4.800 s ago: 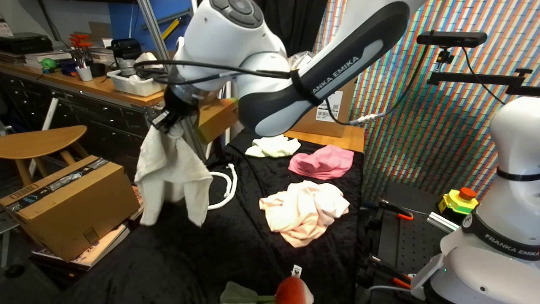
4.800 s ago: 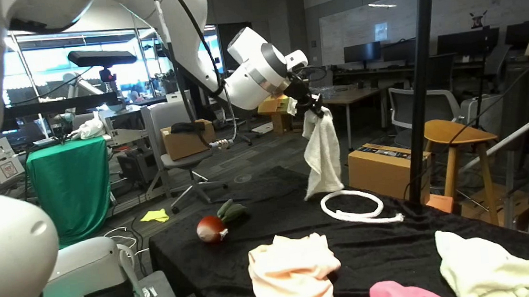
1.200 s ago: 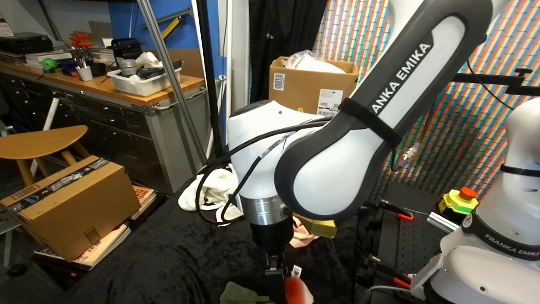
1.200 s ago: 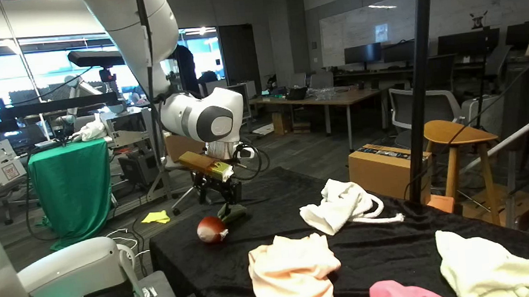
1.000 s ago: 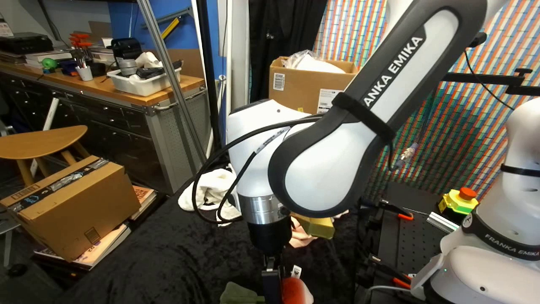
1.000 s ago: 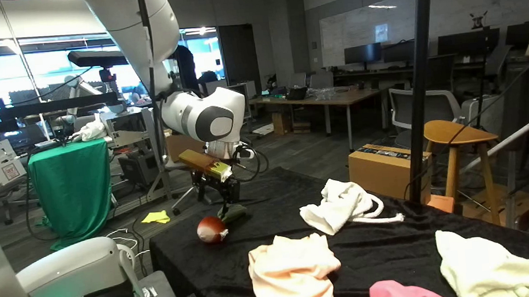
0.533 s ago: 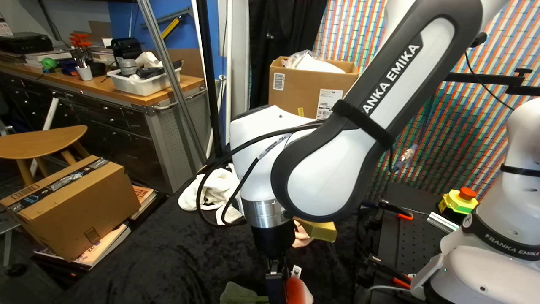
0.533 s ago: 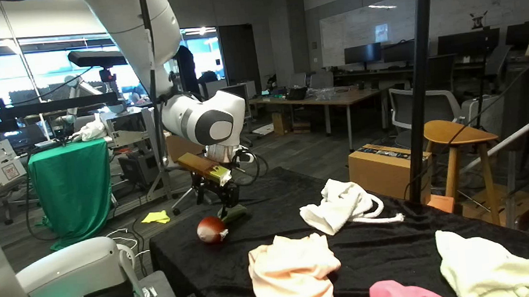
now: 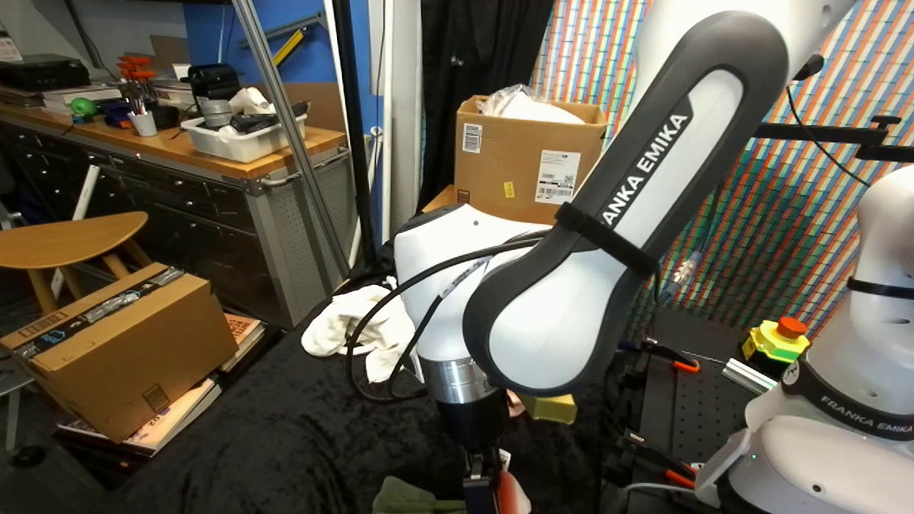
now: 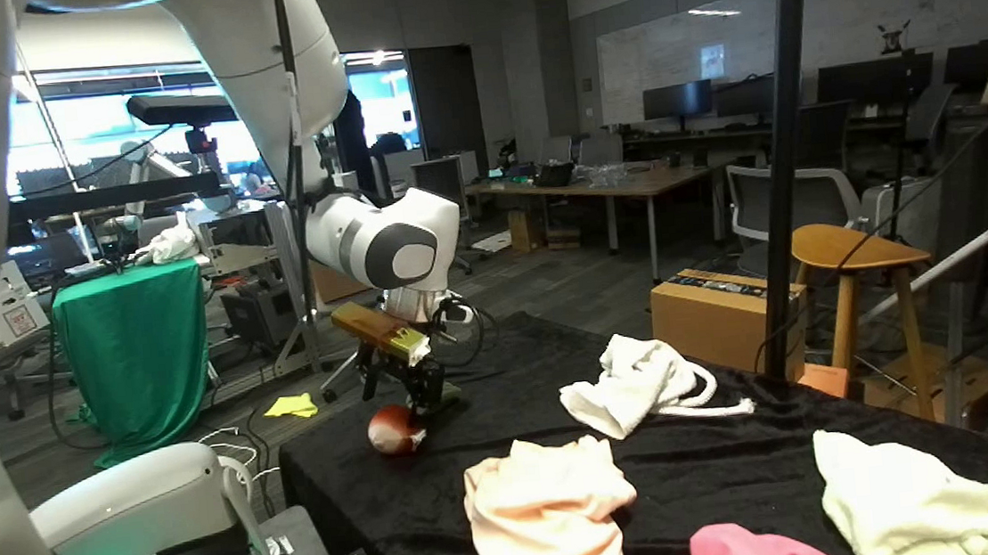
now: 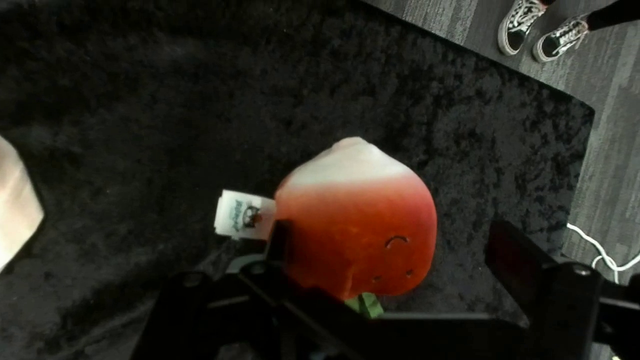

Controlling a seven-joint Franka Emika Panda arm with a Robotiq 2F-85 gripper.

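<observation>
gripper (image 11: 389, 235) now lower over red plush (image 11: 355, 222)

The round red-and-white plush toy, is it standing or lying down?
Lying down: the toy has green leaves stretching sideways along the black velvet cloth.

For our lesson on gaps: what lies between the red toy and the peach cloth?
In the wrist view, the white tag on the red toy juts toward the peach cloth; the rest of the stretch is bare black tablecloth.
</observation>
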